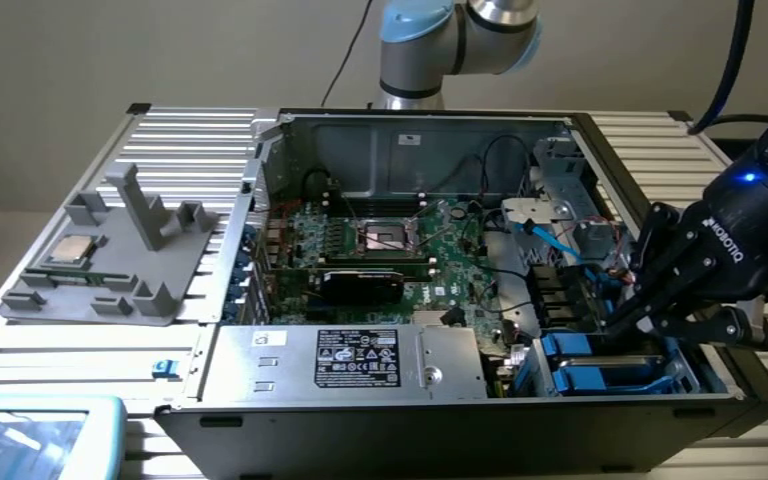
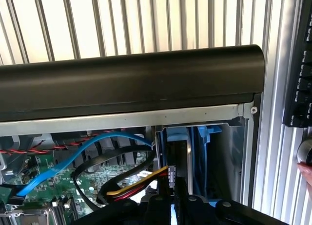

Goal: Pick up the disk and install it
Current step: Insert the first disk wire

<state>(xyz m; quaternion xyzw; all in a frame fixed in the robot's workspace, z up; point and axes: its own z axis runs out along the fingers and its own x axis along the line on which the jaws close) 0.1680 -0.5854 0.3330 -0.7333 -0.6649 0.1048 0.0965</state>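
The disk shows as a bright blue carrier frame lying in the drive bay at the open computer case's front corner, on the exterior view's right. A second blue carrier sits just in front of it. My gripper reaches down into that bay, its black fingers close together, tips at the blue frame. In the wrist view the gripper is shut and points straight at the disk's blue frame, with a dark slab between the blue sides. Whether the fingers clamp the frame or only touch it is hidden.
The grey power-supply box lies beside the bay, with the green motherboard behind it. A blue cable and red-yellow-black wires crowd the bay's side. The black case wall borders it. A grey stand holds the processor chip.
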